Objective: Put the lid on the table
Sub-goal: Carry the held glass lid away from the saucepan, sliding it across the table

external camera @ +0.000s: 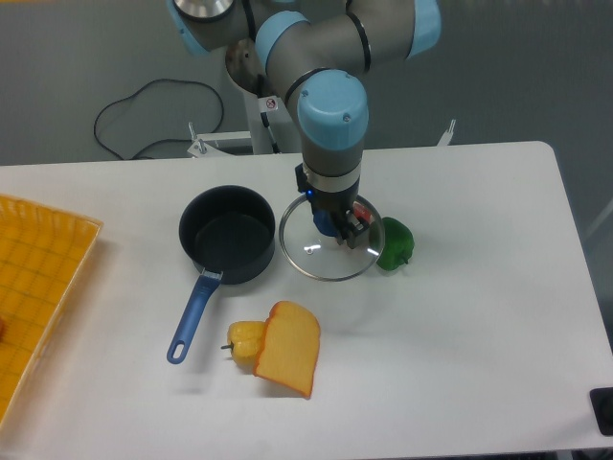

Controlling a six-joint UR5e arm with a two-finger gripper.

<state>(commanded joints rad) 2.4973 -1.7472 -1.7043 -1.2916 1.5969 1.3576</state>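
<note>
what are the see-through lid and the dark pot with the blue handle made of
The round transparent lid looks like clear glass with a thin shiny metal rim: the white table shows through it and highlights glint on it. The dark pot seems to be metal with a matte dark coating, though that is uncertain; its blue handle looks like smooth plastic.

On one white table [460, 345]: one dark pot [228, 233] with a blue handle, one glass lid [321, 251], one green pepper [395, 245], one yellow pepper [245, 340], one orange-brown slice of bread, one yellow tray [34, 287] at left, under one robot arm [330, 105].
</note>
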